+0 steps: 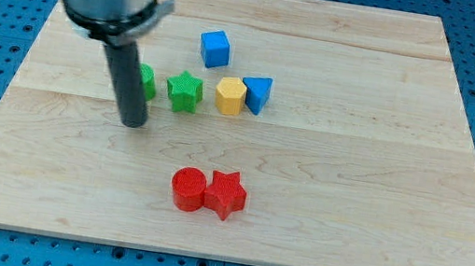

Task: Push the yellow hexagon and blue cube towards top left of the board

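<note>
The yellow hexagon (230,95) sits near the board's middle, touching a blue triangle (258,94) on its right. The blue cube (215,49) lies above and a little left of the hexagon. My tip (133,121) rests on the board to the view's left of the blocks, below and left of the hexagon. A green block (146,82) is partly hidden behind the rod. A green star (184,90) lies between the rod and the hexagon.
A red cylinder (188,189) and a red star (226,194) touch each other toward the view's bottom. The wooden board (382,174) lies on a blue pegboard; a red area shows at the view's top corners.
</note>
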`<state>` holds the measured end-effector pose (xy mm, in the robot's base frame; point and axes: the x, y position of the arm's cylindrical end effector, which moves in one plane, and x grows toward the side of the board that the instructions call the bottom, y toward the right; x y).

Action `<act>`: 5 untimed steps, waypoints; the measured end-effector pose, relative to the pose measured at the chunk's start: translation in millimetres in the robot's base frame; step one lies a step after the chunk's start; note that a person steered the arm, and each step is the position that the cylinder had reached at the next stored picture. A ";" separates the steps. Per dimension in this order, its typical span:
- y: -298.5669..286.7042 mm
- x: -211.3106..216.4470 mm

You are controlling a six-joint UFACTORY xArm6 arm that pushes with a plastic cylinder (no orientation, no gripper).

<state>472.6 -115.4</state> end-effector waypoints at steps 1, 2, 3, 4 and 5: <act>51.5 2.9; 89.4 -15.9; 103.2 -44.4; 103.2 -48.5; 103.2 -54.8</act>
<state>417.8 -12.2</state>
